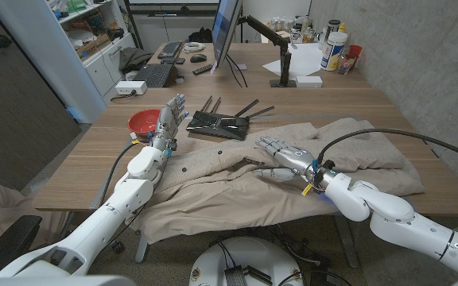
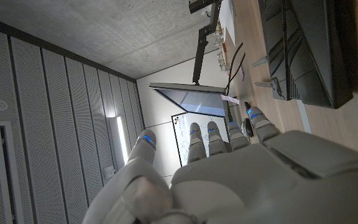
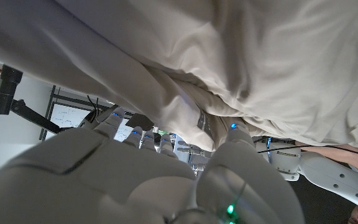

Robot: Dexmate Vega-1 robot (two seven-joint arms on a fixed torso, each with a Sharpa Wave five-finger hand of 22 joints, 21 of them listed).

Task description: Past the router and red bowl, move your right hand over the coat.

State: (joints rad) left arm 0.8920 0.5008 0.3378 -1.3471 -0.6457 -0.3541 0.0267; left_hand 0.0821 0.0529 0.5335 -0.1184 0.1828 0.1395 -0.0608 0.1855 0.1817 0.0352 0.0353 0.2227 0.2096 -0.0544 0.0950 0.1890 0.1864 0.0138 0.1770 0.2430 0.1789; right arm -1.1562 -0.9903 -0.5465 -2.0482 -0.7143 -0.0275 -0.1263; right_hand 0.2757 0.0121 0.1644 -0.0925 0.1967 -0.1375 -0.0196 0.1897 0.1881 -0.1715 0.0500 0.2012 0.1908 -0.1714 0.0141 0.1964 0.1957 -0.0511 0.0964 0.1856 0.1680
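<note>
The beige coat [image 1: 293, 171] lies spread and rumpled across the near half of the wooden worktop [image 1: 340, 99], reaching from below the left arm almost to the right edge. Just beyond its far edge sits the black router [image 1: 218, 122] with its antennas sticking up toward the far side, and to the left of that, close beside it, the red bowl [image 1: 144, 121].

The right hand [image 1: 281, 155] is over the coat, near its middle, on the near side of the router. Its fingers [image 1: 267, 144] are spread apart and hold nothing; from the head view I cannot tell whether they hover just above the cloth or touch it. The right wrist view shows folds of the coat [image 3: 272, 68] very close to the fingers, so the gap, if any, looks slight.

The left hand [image 1: 168, 121] stands raised between the bowl and the router, fingers apart and pointing to the far side, empty.

By my reading the task looks about finished: the right hand is placed above the coat, with little left but perhaps to settle or hold position.

As for writing, nothing is legible. The router shows no readable brand, and the bottles [image 1: 334, 49] at the far right carry labels too small to make out.
</note>
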